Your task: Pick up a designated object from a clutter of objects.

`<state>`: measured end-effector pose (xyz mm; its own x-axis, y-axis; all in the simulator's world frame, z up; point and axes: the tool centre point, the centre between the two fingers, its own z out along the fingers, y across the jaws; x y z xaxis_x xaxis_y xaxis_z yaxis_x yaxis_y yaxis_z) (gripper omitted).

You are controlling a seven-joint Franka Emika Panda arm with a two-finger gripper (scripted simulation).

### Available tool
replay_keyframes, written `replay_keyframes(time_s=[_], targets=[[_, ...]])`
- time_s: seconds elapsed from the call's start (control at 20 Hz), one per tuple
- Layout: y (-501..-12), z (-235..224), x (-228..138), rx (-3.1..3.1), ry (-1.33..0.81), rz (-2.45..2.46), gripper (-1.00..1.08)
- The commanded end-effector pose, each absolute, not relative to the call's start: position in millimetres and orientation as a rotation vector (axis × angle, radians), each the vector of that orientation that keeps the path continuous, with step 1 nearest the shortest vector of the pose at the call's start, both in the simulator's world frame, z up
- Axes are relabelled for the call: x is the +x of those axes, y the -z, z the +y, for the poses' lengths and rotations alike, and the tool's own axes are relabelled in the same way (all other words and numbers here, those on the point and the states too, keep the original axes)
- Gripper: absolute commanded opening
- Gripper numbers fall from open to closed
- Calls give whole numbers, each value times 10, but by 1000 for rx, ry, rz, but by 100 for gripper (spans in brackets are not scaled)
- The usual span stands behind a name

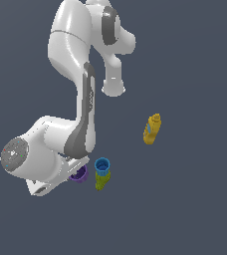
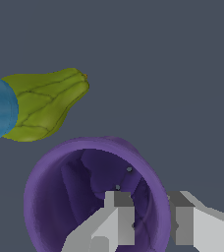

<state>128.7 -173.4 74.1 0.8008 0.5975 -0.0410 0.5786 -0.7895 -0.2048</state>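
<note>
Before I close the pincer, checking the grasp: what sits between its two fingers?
In the wrist view, the wall of the round purple cup: one finger inside the hollow, the other outside.

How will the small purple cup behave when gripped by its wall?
The small round hollow purple cup looks thin-walled, so probably light. With one of the jaws inside and one outside, it may tilt when lifted. Its smooth curved wall could slip.
</note>
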Motion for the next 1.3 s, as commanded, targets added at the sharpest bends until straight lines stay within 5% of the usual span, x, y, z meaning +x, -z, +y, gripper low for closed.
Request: replay_keyframes(time_s=[0.0,1.25], targets=[[-823,-1716,1255,-2808,-151,-926,-100],[-2570,-1236,254,-2808,-152,-926,-100]])
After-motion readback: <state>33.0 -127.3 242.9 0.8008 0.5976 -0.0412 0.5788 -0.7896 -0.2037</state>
